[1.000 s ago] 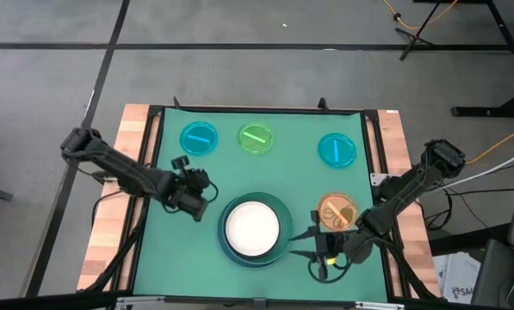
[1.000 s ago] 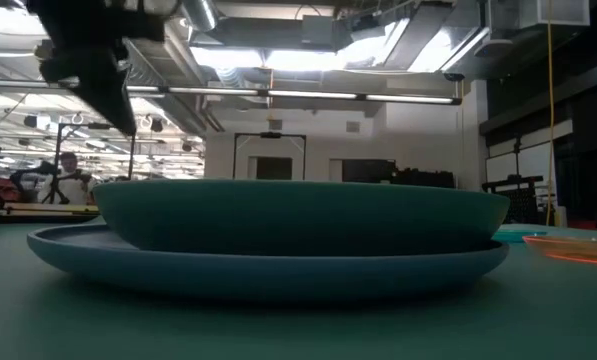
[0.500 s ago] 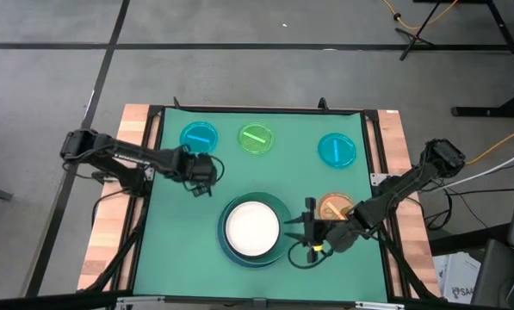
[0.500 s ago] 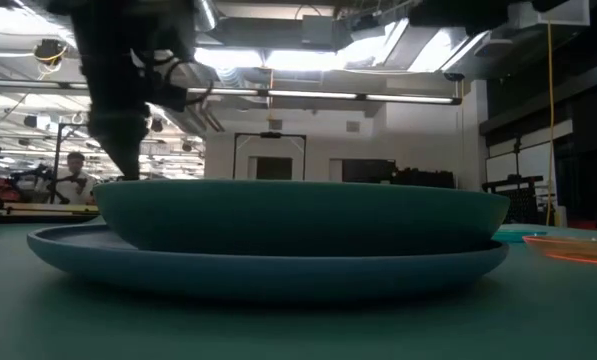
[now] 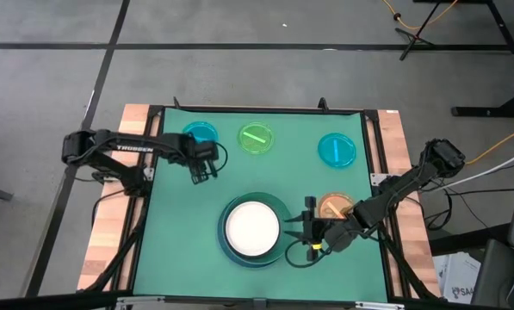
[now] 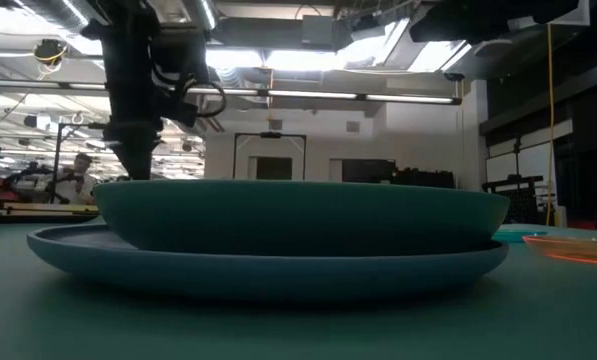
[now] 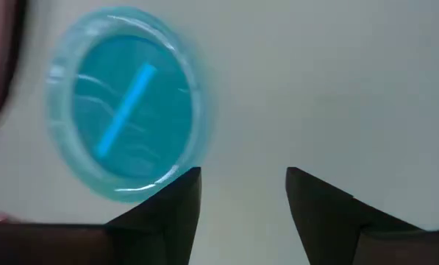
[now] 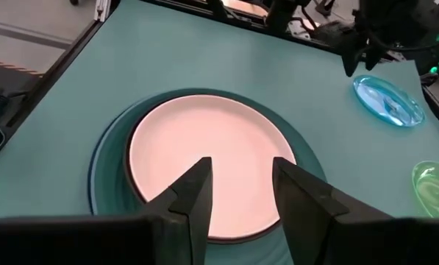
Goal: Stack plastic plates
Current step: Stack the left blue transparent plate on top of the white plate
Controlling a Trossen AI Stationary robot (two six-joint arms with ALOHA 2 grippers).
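The white plate [image 5: 253,226] is sitting on top of the big plates [image 5: 279,247] near the front middle of the green table [image 5: 291,176]. In the low view only two rims are showing in that pile, a wide one underneath and a teal one on it (any others are hidden). The little plates are lying apart from the pile. A small blue plate [image 5: 200,133] is lying at the far left of the table. A small green plate [image 5: 256,139] is lying beside it, and another small blue plate [image 5: 336,149] is lying farther to the right. The small orange plate [image 5: 332,207] is lying just right of the pile, and part of it is hiding under the right arm.

The left gripper [image 5: 200,169] is hanging just beside the far-left blue plate. Its fingers [image 7: 164,210] are standing spread apart with nothing between them. The right gripper [image 5: 292,233] is reaching toward the right edge of the pile. Its fingers [image 8: 193,195] are standing a little apart, and they are holding nothing.
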